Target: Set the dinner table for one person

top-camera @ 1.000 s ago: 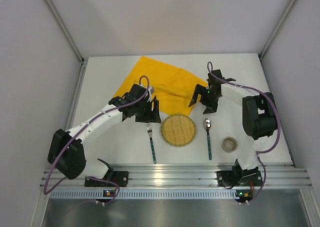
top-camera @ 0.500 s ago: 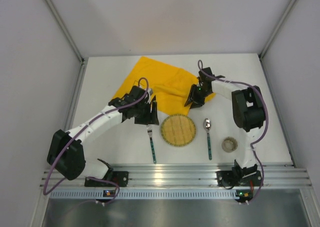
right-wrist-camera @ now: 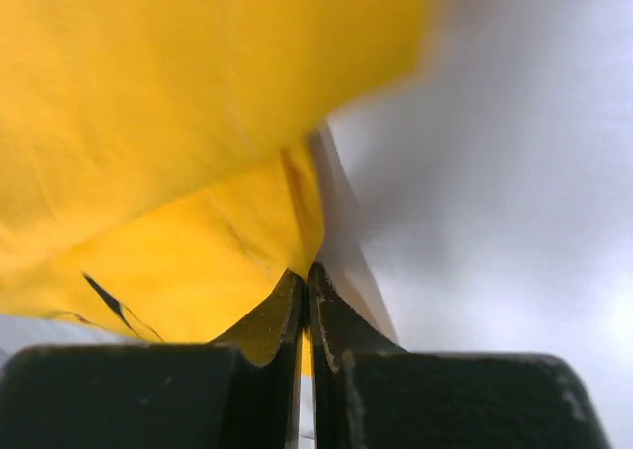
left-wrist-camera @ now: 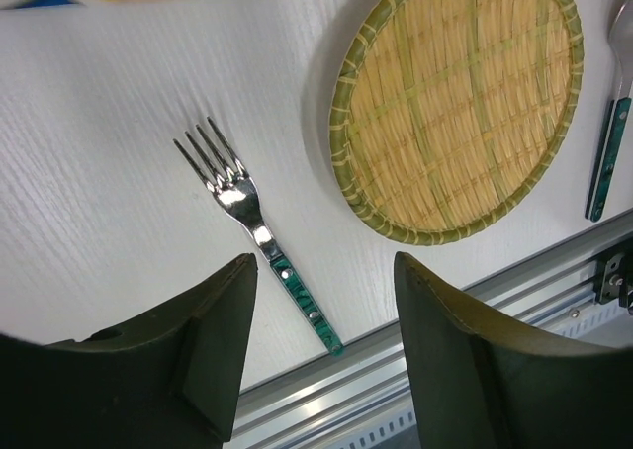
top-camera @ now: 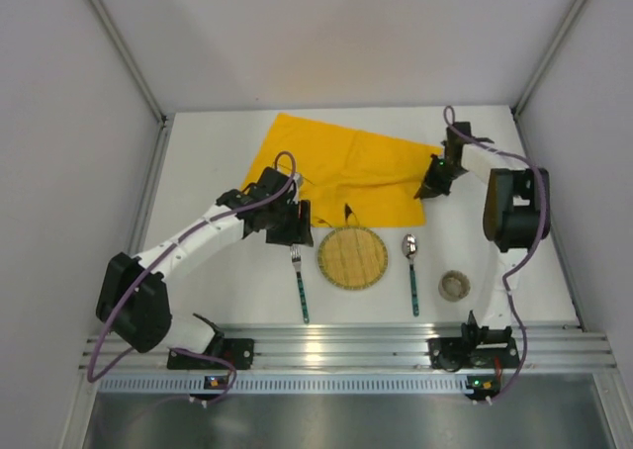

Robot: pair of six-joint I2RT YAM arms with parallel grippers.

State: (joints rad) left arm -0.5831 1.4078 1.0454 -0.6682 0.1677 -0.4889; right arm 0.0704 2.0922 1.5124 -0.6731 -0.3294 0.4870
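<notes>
On the white dinner table a yellow cloth lies spread across the back. My right gripper is shut on its right corner; in the right wrist view the cloth is pinched between the closed jaws of that gripper. A round woven mat sits at the front centre, a green-handled fork to its left and a spoon to its right. My left gripper hovers open over the fork's tines, and that gripper has nothing between its fingers above the fork.
A small round cup stands right of the spoon. A ribbed aluminium rail runs along the near edge, with both arm bases on it. White walls enclose the table on the left, back and right. The woven mat fills the left wrist view's upper right.
My right gripper shut on the cloth's right corner and swung right with it, stretching the cloth wider. The left gripper stayed over the fork, its jaws slightly narrower.
</notes>
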